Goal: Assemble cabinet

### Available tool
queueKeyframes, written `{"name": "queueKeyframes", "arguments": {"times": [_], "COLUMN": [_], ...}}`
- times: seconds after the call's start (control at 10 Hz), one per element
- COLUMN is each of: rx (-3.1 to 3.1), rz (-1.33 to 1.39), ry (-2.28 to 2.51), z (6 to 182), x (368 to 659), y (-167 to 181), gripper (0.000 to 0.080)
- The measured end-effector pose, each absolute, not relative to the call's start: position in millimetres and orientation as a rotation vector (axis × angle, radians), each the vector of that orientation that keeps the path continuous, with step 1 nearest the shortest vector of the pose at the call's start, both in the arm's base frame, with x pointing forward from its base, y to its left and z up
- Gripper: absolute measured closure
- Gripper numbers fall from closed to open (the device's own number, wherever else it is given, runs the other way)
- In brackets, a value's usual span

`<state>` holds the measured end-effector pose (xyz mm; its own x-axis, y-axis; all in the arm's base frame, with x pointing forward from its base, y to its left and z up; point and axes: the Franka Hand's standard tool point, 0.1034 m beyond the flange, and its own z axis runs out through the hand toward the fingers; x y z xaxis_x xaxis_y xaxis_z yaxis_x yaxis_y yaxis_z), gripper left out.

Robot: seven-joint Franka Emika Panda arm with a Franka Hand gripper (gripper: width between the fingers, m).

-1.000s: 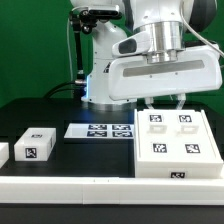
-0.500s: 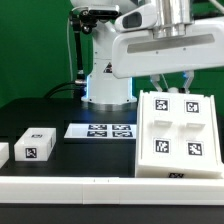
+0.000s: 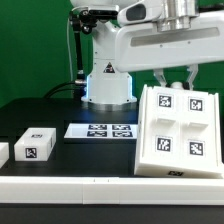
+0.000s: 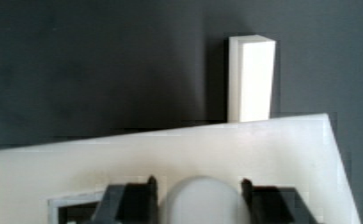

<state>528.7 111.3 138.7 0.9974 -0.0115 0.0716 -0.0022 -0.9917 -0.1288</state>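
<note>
The cabinet (image 3: 180,132) is a large white box shell with black-and-white tags on its face. It stands at the exterior view's right, tipped up so its tagged face leans toward the camera, with its lower edge near the front rail. My gripper (image 3: 176,84) is above it, shut on a rounded white knob at the cabinet's top edge. In the wrist view the cabinet (image 4: 196,150) fills the lower part, and the gripper (image 4: 197,200) has a dark finger on each side of a rounded white piece of it.
Two small white tagged blocks (image 3: 36,145) (image 3: 3,152) sit at the exterior view's left. The marker board (image 3: 100,131) lies flat mid-table. A white rail (image 3: 70,185) runs along the front. A long white bar (image 4: 252,80) lies on the dark table beyond the cabinet.
The cabinet lay flat on the table; now it is tipped up with its far edge raised. My gripper has risen and shifted to the exterior view's right with that edge.
</note>
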Motion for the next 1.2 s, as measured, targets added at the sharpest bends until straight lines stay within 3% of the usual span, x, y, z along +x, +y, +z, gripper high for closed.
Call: {"name": "queueKeyframes", "arguments": {"times": [0.2, 0.4, 1.2], "rx": [-3.011, -3.011, -2.992], "rz": [-0.114, -0.107, -0.192], "ry": [0.002, 0.0, -0.019], "z": [147.5, 143.5, 147.5], "x": [530, 534, 592], "y": [109, 106, 106], "gripper": [0.0583, 0.0583, 0.0583]}}
